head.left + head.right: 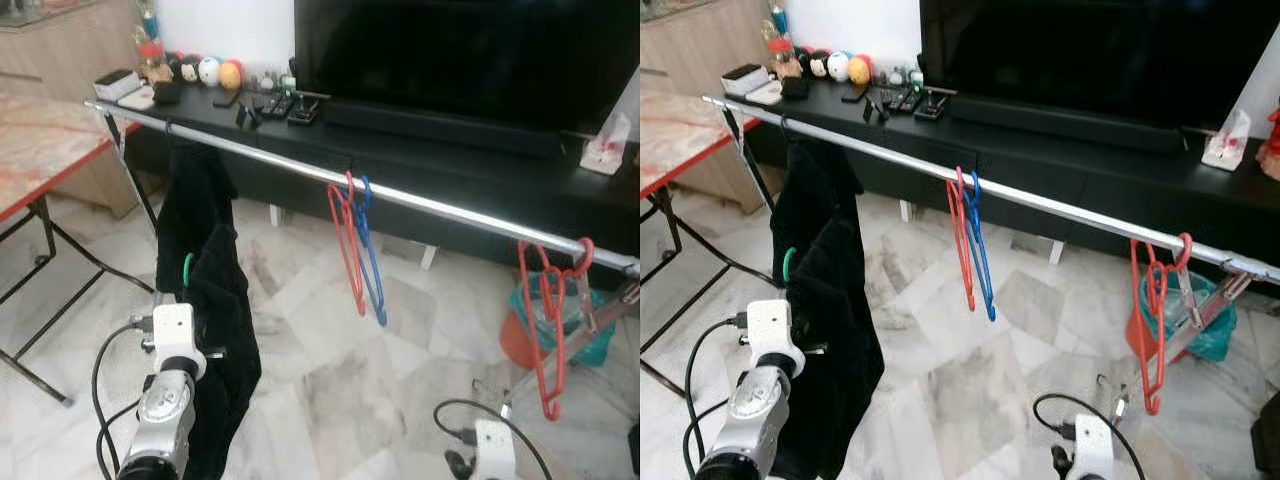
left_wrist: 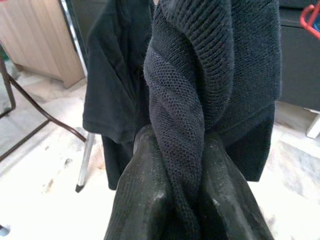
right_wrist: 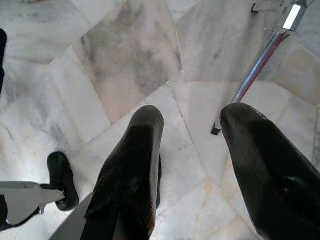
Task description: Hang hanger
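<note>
L claw (image 2: 182, 165) clamped on black garment (image 1: 205, 290) near rail (image 1: 420, 200) left end; R claw (image 3: 195, 145) apart, low over floor (image 3: 125, 55); rail bare btwn hangers.

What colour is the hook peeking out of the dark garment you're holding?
Green: the plastic hanger hook against the black knitted garment, clearest in the left eye view.

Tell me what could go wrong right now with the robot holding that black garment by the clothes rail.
The left gripper pinches only a twisted fold of the black garment, so the knit might slip free. A green hanger peeks from the fabric below the rail; a pull could tip the garment off it. The red and blue hangers hang loose nearby, and a swinging sleeve could snag them.
</note>
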Available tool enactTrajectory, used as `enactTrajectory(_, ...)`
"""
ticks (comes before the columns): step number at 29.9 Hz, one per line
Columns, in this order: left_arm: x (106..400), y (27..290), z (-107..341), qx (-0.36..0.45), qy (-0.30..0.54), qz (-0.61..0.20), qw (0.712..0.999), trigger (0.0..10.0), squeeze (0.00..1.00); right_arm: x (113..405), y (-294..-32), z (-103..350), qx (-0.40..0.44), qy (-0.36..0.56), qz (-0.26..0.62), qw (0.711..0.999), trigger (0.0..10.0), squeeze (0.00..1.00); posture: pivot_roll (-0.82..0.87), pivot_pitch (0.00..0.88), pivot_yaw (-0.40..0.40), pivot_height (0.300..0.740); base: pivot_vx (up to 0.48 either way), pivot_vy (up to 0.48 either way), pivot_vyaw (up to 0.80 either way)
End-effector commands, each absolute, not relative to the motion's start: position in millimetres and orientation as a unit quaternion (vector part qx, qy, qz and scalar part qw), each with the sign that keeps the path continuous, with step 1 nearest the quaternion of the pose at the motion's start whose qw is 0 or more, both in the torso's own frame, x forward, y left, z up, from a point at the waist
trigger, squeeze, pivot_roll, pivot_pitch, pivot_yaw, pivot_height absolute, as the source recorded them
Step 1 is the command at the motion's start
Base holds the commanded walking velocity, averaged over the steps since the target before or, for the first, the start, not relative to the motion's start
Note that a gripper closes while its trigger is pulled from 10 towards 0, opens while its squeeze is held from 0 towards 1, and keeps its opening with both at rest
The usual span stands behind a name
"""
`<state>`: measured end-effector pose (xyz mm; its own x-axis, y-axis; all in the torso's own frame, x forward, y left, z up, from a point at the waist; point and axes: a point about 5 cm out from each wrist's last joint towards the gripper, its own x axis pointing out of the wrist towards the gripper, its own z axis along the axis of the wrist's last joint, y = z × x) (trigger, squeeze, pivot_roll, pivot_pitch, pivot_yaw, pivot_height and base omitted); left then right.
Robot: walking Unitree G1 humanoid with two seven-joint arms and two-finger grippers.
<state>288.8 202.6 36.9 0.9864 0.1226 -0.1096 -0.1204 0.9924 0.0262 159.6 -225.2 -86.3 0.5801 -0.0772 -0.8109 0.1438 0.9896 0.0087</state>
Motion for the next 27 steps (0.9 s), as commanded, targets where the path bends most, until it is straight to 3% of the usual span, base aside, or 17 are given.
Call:
enactTrajectory(1,295,206,49,0.014,0.021,0.066,0.997,10.0,0.0,158,-226,-87,0.031,0.458,-0.056,0.887,10.0,0.0,-0.07,0.0,0.008,0.74,0.255,0.0,0.0)
enactTrajectory(9,295,205,50,0.012,0.018,0.069,0.997,10.0,0.0,163,-211,-88,0.025,0.461,-0.033,0.886,10.0,0.0,-0.07,0.0,0.005,0.74,0.255,0.0,0.49)
enactTrajectory(27,296,202,50,0.009,0.017,0.058,0.998,10.0,0.0,167,-208,-87,0.027,0.454,-0.032,0.89,10.0,0.0,-0.07,0.0,0.006,0.74,0.256,0.0,0.0)
